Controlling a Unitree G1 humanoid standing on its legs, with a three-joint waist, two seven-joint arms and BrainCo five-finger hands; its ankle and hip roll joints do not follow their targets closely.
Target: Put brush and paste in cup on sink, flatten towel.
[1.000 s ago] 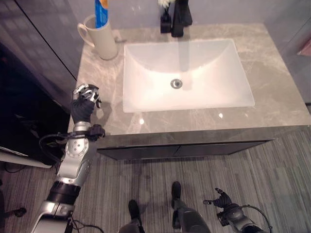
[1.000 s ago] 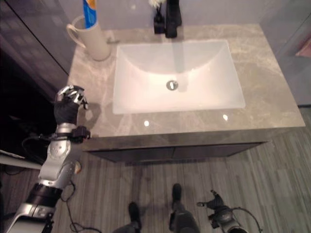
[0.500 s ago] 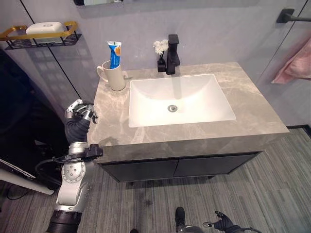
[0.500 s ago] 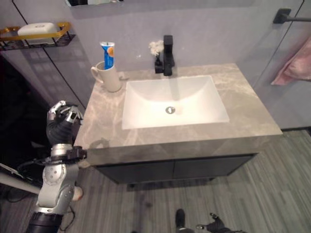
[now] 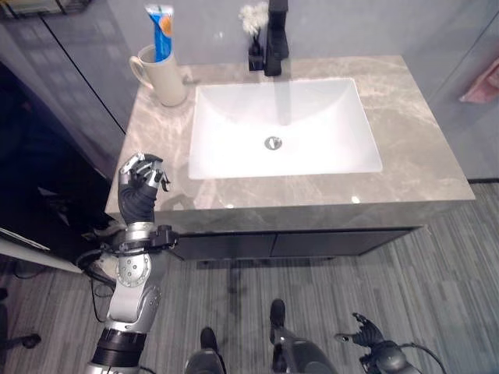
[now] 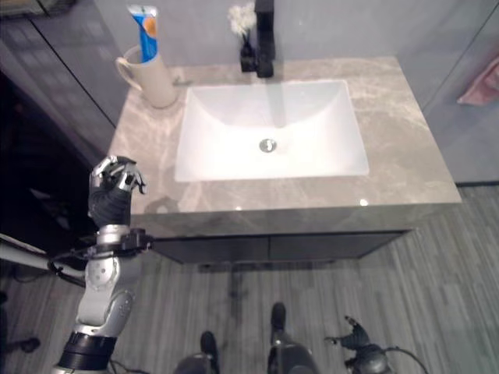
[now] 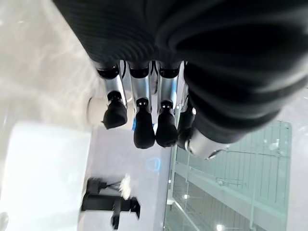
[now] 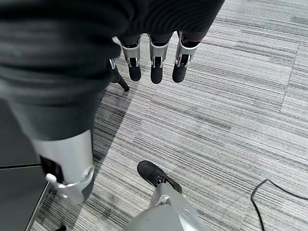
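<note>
Left hand (image 5: pixel 140 183): raised at the front left corner of the counter (image 5: pixel 421 148), fingers curled inward and empty, as its wrist view confirms; nothing is pinched between the fingers (image 7: pixel 144 130) and the thumb. Right hand (image 5: pixel 366 343): hangs low over the striped floor (image 8: pixel 231 120), well apart from the counter, fingers relaxed and straight, holding nothing.

Outward from the left hand: bare marble along the counter's left edge, then the cup (image 5: pixel 165 78) at the back left corner, upright, handle turned to the left edge. The paste (image 5: pixel 161 31), a blue tube, stands in the cup, leaning against its rim. A brush cannot be made out in the cup or on the counter; whether it is already inside is too small to tell. The white sink (image 5: pixel 281 128) fills the middle of the counter, with the black tap (image 5: pixel 273 39) at the back edge and a small white sprig (image 5: pixel 253 15) just beside it. A pink towel (image 5: pixel 483 82) hangs at the wall, past the counter's right edge.

Judgement: the paste part appears done, and the towel is the likely remaining step. To do it well, the nearer right hand should rise and reach with fingers opened flat, meeting the cloth with the whole palm and stroking downward from the top so folds smooth out rather than bunch. The left hand should stay clear of the cup, which would tip easily if nudged.
</note>
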